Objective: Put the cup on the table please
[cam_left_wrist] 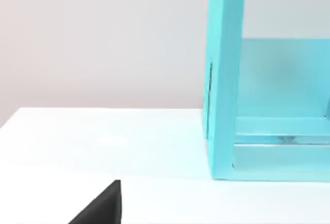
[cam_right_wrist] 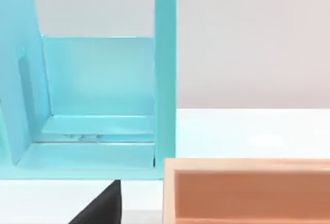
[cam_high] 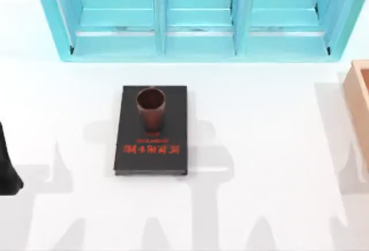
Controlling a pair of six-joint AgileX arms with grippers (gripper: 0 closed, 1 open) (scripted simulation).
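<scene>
Cup (cam_high: 151, 108) upright on black book (cam_high: 152, 130), mid table (cam_high: 265, 147), turquoise cabinet (cam_high: 199, 17) behind, tan box (cam_high: 360, 92) at right edge, left arm (cam_high: 7, 167) parked at left edge, finger state cannot be told

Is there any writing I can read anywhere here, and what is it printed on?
Red lettering on the black book cover, below the cup: upside down in the top view and too blurred to read.
No other text on the cabinet, wooden box or table.
</scene>
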